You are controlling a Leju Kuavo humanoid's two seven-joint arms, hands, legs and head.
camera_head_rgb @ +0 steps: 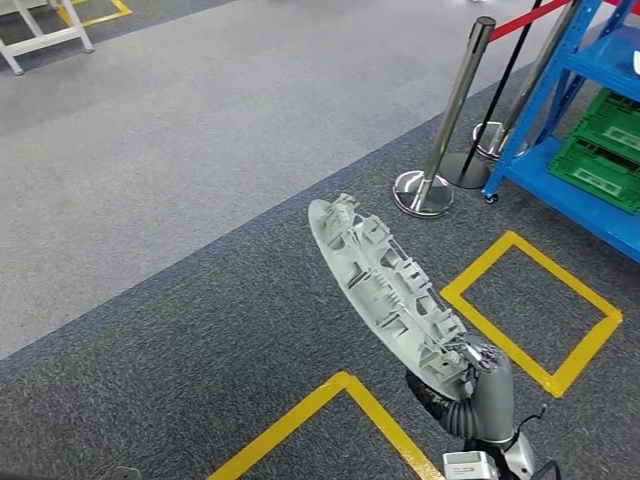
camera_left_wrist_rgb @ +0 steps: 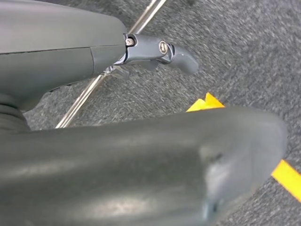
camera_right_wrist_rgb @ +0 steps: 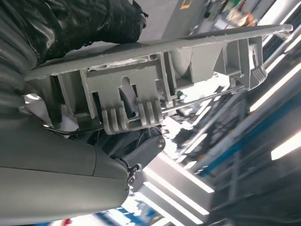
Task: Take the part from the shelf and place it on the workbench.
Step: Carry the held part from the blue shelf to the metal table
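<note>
In the left wrist view, the left hand (camera_left_wrist_rgb: 149, 141) is seen close up over speckled dark grey carpet (camera_left_wrist_rgb: 248, 52) crossed by a yellow floor line (camera_left_wrist_rgb: 287, 176). A thick smooth grey thumb is stretched across the lower part of the picture and a darker finger (camera_left_wrist_rgb: 170, 52) is extended straight above it; nothing is held and the fingers are spread apart.

In the head view, a pale grey floor band (camera_head_rgb: 189, 130) is bordered by the dark carpet, on which yellow tape squares (camera_head_rgb: 532, 310) are marked. The part (camera_head_rgb: 389, 290), a long, narrow, light grey plastic moulding with ribs and clips on its upper face, is held above the carpet, slanting up and away from the right hand (camera_head_rgb: 483, 385). Its near end is gripped by that hand, which is raised from the lower edge on a grey ribbed wrist. In the right wrist view the part's ribbed underside (camera_right_wrist_rgb: 142, 94) is seen clamped against the hand.

Further right, chrome barrier posts (camera_head_rgb: 449, 120) stand beside a blue shelf (camera_head_rgb: 558, 180) on which green crates (camera_head_rgb: 604, 150) are kept.
</note>
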